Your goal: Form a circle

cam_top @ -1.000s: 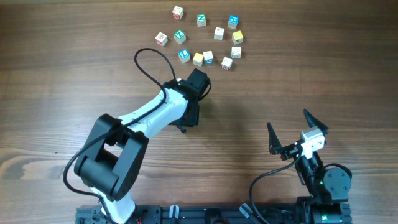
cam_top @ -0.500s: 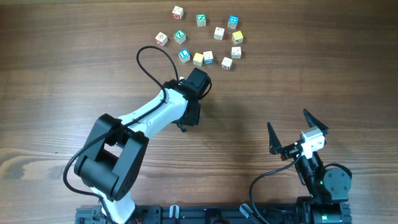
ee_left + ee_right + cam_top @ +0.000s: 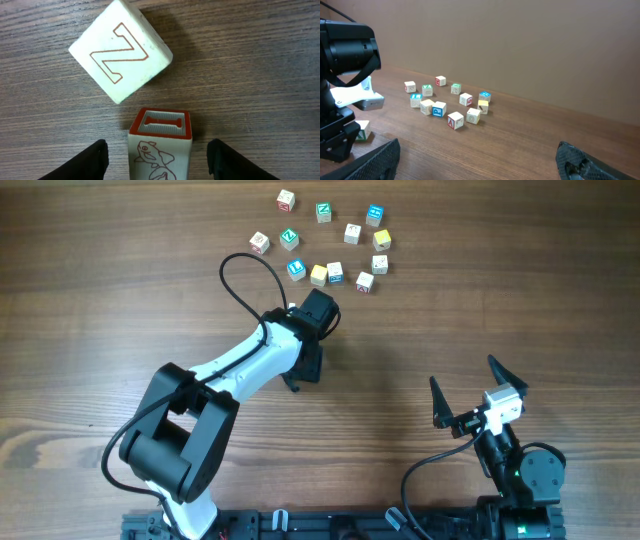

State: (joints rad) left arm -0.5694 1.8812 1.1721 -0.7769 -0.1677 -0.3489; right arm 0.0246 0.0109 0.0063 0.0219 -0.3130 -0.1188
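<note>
Wooden tabletop (image 3: 520,270) carries a loose ring of small letter cubes (image 3: 335,272) at its far side. Left fingers (image 3: 95,160) stand spread either side of a red-topped cream cube (image 3: 160,145), clear of it, just in front of a white cube with a red-outlined letter (image 3: 120,50). Right fingers (image 3: 380,157) gape wide, empty.

From overhead we look down on the table (image 3: 480,290), the cluster of letter cubes (image 3: 325,242) at top. Our right wrist camera faces that same cluster low, from well away; our left wrist camera, just beside it, stares down close onto a red-topped cube (image 3: 160,125).
</note>
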